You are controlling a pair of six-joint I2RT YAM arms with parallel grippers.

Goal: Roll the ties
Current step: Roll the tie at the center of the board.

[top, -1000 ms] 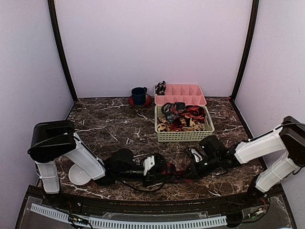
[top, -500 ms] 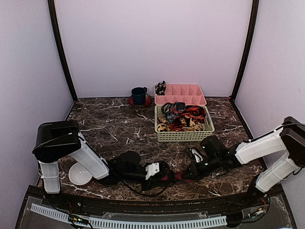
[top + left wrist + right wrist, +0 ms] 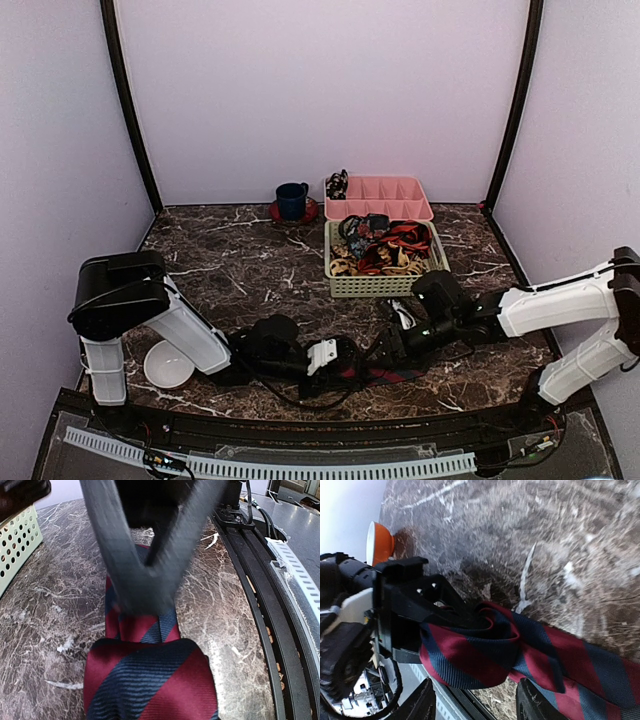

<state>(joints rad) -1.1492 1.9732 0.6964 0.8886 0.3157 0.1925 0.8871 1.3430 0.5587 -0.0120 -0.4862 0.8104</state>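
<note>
1. The left gripper is clamping its fingers on the folded end of the striped tie at the table's near edge, probably anchoring the roll's core.
2. The right gripper is hovering over the tie's loose length with its fingers apart, gripping nothing.
3. The green basket is holding a tangle of ties, and the pink tray is holding one coil in its left end.

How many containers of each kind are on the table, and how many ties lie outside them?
Basket: 1
Tray: 1
Cup: 1
Bowl: 1
Tie: 1
Total: 5
</note>
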